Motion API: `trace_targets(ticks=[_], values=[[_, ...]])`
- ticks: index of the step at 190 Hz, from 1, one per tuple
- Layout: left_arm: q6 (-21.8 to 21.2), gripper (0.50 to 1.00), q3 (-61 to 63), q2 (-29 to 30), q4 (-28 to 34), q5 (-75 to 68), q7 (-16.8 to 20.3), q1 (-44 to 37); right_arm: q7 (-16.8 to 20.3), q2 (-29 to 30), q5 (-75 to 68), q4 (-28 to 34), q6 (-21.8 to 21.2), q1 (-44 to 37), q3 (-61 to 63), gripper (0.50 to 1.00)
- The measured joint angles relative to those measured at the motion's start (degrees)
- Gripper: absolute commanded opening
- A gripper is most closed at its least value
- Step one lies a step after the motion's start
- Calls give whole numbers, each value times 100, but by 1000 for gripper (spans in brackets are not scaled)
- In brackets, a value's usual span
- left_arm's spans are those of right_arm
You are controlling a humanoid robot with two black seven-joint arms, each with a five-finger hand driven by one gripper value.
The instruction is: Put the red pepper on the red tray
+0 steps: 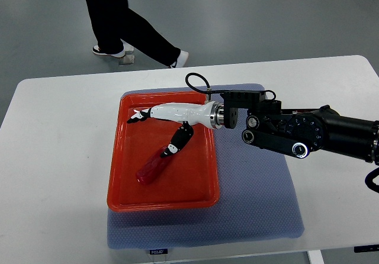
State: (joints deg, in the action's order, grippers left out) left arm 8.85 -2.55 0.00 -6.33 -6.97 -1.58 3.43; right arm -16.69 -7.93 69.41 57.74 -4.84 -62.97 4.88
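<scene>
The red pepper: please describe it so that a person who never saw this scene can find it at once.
On the white table lies a blue-grey mat, and on its left part sits a red tray. The red pepper lies inside the tray, slanted, just below the white right hand. It is the only loose item there, darker and glossier than the tray.
</scene>
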Motion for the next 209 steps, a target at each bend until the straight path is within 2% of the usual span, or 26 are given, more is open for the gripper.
trace_targets(ticks=[41,68,104,151,209], values=[[0,1000,0,0,0,0,0,0,-2,-177,-242,-191,6,-61,512,905],[0,1000,0,0,0,0,0,0,6,-395,-1183,-575,8,76,1142,905],[0,1000,0,0,0,0,0,0,12,-786,-2893,-1060,-27,750,2306,905],[0,1000,0,0,0,0,0,0,-10,-881,-4640,-1134,-83,1864,3718,905],[3,1000,0,0,0,0,0,0,10,-726,-6674,-1135,-101,2348,4069,911]])
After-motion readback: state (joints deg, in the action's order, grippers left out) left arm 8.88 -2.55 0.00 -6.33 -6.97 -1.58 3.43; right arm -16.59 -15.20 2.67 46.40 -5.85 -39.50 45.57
